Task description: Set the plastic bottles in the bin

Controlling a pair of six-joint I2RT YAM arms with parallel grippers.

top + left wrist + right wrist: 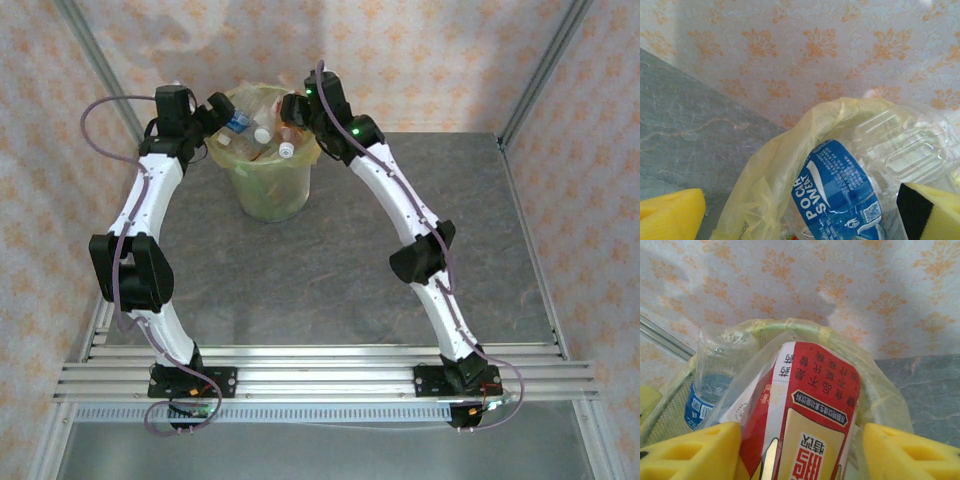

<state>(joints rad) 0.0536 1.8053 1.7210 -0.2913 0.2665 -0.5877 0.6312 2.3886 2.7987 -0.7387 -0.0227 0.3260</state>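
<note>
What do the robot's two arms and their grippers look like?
Both the left arm and the right arm have white curved links joined by black joint housings. A thin lilac cable runs along each. Small green lights glow near the right wrist. The left gripper's fingers and the right gripper's fingers are bright yellow, blocky wedges.

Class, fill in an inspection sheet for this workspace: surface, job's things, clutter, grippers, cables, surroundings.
Surface: grey veined table.
Job's things: bin lined with a yellow-green bag, several bottles inside, among them a blue-label bottle; a red-label bottle at its mouth.
Clutter: nothing seen.
Grippers: left gripper open at the bin's rim; right gripper astride the red-label bottle, grip unclear.
Cables: purple cables run along both arms.
Surroundings: floral wallpaper, aluminium frame.
</note>
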